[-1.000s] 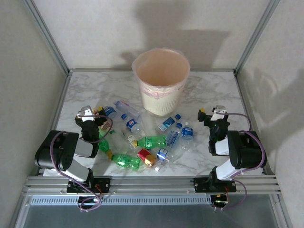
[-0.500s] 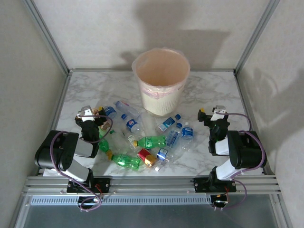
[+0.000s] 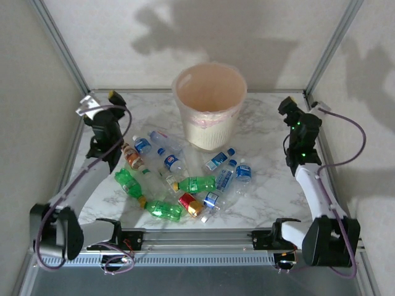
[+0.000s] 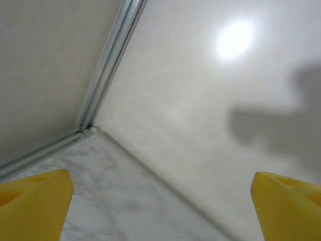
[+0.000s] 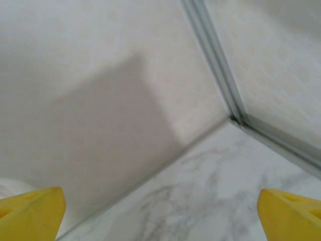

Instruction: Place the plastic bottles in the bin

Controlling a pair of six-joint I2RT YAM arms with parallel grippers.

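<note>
The plastic bottles lie in a loose heap on the marble table in front of the bin (image 3: 209, 102), a cream-white wastebasket with a pinkish liner. Among them are clear bottles with blue labels (image 3: 174, 163), green ones (image 3: 197, 184) and one with a red-and-gold label (image 3: 191, 205). My left gripper (image 3: 106, 100) is raised over the back left of the table, well clear of the heap. In the left wrist view its yellow fingertips (image 4: 32, 201) stand wide apart, open on nothing (image 4: 160, 211). My right gripper (image 3: 290, 110) hangs at the back right, open and empty (image 5: 160, 216), facing the back corner.
Metal frame posts (image 3: 62, 46) and pale walls close in the table on three sides. A small bottle with a brownish label (image 3: 131, 156) lies at the heap's left edge. Bare marble (image 3: 271, 185) lies to the right of the bottles and beside the bin.
Both arms have unfolded from their low poses near the front edge, risen, and swung out toward the back corners. The bottles and bin have not moved.
</note>
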